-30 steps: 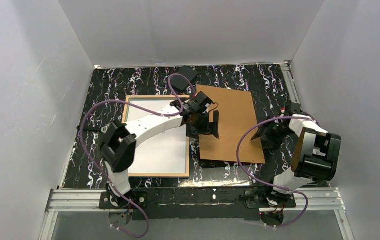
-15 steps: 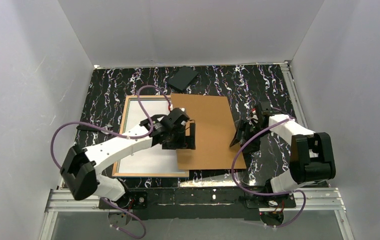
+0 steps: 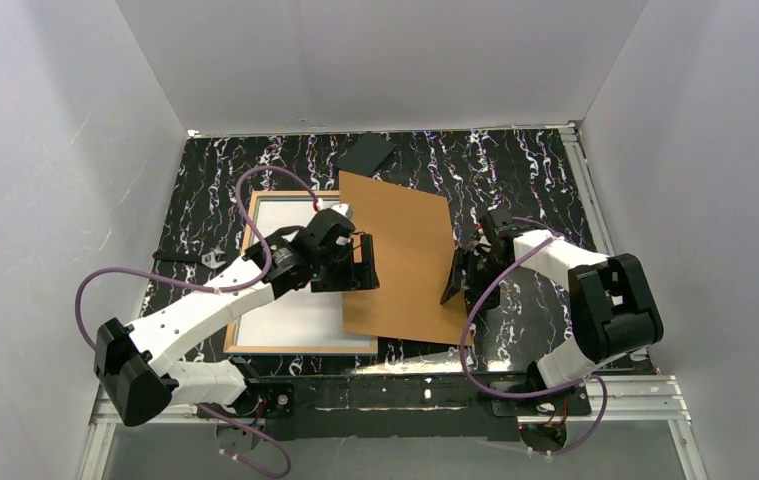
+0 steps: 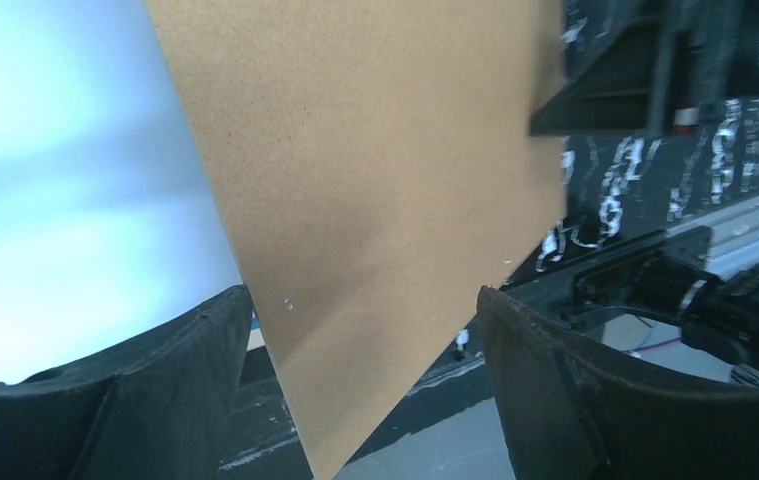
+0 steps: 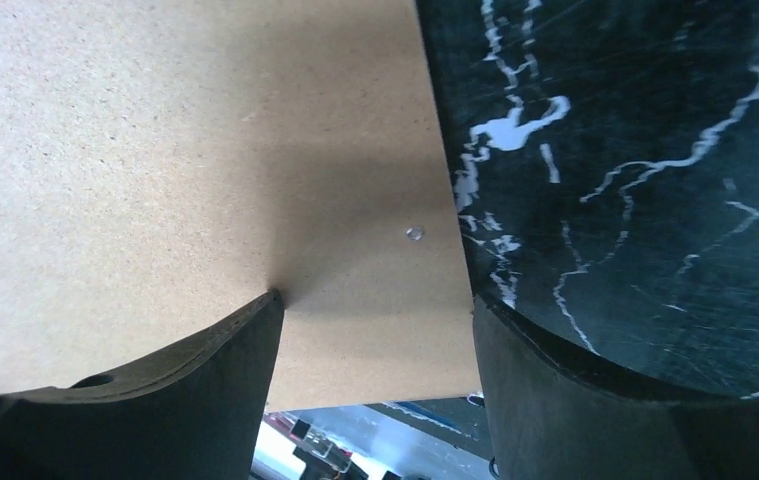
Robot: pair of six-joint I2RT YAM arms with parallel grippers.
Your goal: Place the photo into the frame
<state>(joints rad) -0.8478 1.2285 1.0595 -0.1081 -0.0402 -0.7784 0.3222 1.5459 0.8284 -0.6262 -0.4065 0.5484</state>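
The frame [image 3: 295,349] lies flat at the left with its tan wood face up. A plain white sheet [image 3: 290,215], apparently the photo lying print-down, fills it and shows as a pale area [image 4: 55,180] in the left wrist view. The brown backing board [image 3: 405,250] lies askew, its left side overlapping the frame's right edge. My left gripper [image 3: 360,265] stands open over the board's left edge [image 4: 375,150], one finger on each side. My right gripper [image 3: 458,278] is open astride the board's right edge [image 5: 155,150]: one finger sits on the board, the other over the table.
A small black slab [image 3: 367,153] lies at the back, just beyond the board's far corner. The tabletop [image 3: 535,170] is black marble-patterned, and white walls close it in on three sides. A metal rail [image 3: 405,395] runs along the near edge by the arm bases.
The backing board has slid left and now overlaps the frame's right edge. Both grippers moved left with it. The left jaws have narrowed a little.
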